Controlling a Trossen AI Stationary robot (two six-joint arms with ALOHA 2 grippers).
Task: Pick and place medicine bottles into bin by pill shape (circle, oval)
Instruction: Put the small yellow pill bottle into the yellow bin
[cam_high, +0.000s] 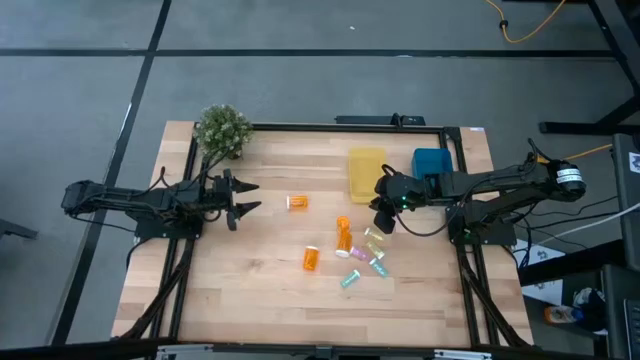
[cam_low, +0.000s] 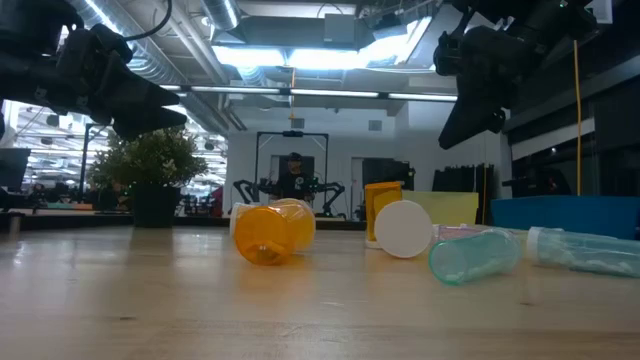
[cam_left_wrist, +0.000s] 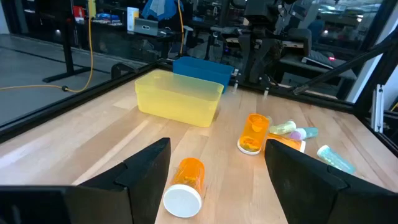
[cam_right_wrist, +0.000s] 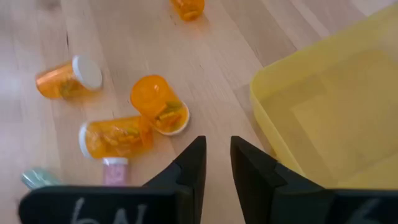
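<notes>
Several medicine bottles lie on their sides on the wooden table (cam_high: 260, 290). One orange bottle with a white cap (cam_high: 297, 202) (cam_left_wrist: 185, 183) lies alone, just ahead of my left gripper (cam_high: 247, 197), which is wide open and empty above the table. Three more orange bottles (cam_high: 343, 232) (cam_high: 312, 259) and several pale tinted ones (cam_high: 374, 240) (cam_high: 349, 280) lie mid-table. My right gripper (cam_high: 383, 218) (cam_right_wrist: 217, 155) hovers beside the yellow bin (cam_high: 366, 170), its fingers a narrow gap apart and empty, with orange bottles (cam_right_wrist: 158, 106) (cam_right_wrist: 118, 137) ahead of it.
A blue bin (cam_high: 432, 163) stands right of the yellow bin at the far right. A small potted plant (cam_high: 222, 130) stands at the far left corner. Bare wood lies along the table's near edge and between the plant and the yellow bin.
</notes>
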